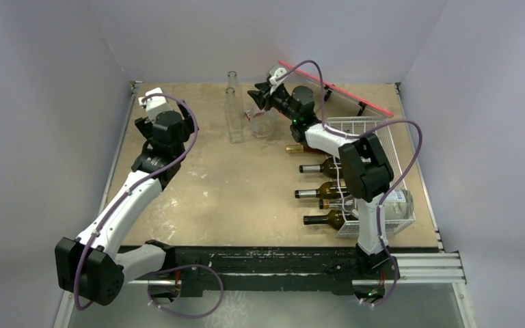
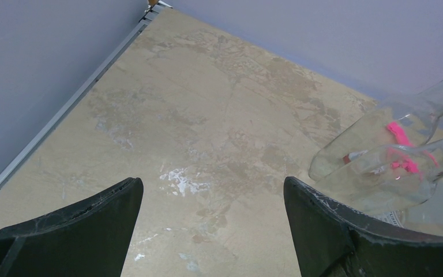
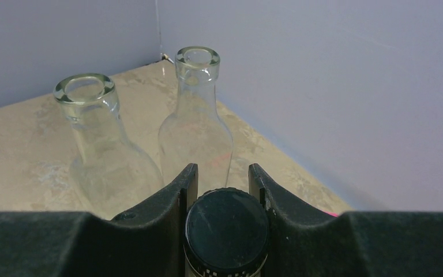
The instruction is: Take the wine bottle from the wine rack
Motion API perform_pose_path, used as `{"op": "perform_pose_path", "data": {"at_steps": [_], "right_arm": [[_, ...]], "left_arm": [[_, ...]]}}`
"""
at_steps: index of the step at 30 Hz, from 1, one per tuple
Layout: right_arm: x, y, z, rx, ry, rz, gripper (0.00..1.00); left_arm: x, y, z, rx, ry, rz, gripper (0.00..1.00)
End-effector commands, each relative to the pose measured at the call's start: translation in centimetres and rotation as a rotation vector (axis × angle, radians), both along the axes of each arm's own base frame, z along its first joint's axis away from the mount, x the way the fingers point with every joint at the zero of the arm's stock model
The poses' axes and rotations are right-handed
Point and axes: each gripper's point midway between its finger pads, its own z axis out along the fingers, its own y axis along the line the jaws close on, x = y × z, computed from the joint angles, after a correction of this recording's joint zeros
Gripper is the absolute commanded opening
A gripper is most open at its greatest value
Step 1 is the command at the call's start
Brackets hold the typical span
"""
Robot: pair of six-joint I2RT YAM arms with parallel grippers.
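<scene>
My right gripper (image 3: 224, 173) is shut on the black screw cap (image 3: 226, 228) of a wine bottle. In the top view this gripper (image 1: 260, 96) is at the back of the table, left of the white wire wine rack (image 1: 396, 157), and the held clear bottle (image 1: 262, 124) hangs upright below it. I cannot tell whether its base touches the table. Several dark bottles lie in the rack with necks pointing left, such as one (image 1: 321, 167) and another (image 1: 325, 219). My left gripper (image 2: 213, 190) is open and empty above bare table at the back left (image 1: 152, 102).
Two empty clear bottles (image 1: 234, 116) stand upright just left of the right gripper; they also show in the right wrist view (image 3: 196, 115) and the left wrist view (image 2: 380, 144). A pink flat board (image 1: 335, 89) leans at the back right. Walls close three sides.
</scene>
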Motion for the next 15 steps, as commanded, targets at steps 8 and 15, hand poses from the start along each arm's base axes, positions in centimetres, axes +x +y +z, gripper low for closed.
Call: {"op": "perform_pose_path", "data": {"at_steps": [8, 15], "right_arm": [[-2.7, -0.7, 14.1, 0.200, -0.391, 0.037, 0.15], [-2.6, -1.1, 13.4, 0.159, -0.367, 0.009, 0.66]], "left_arm": [[-0.1, 0.4, 3.6, -0.008, -0.090, 0.022, 0.91], [-0.3, 0.4, 4.0, -0.016, -0.102, 0.014, 0.91]]}}
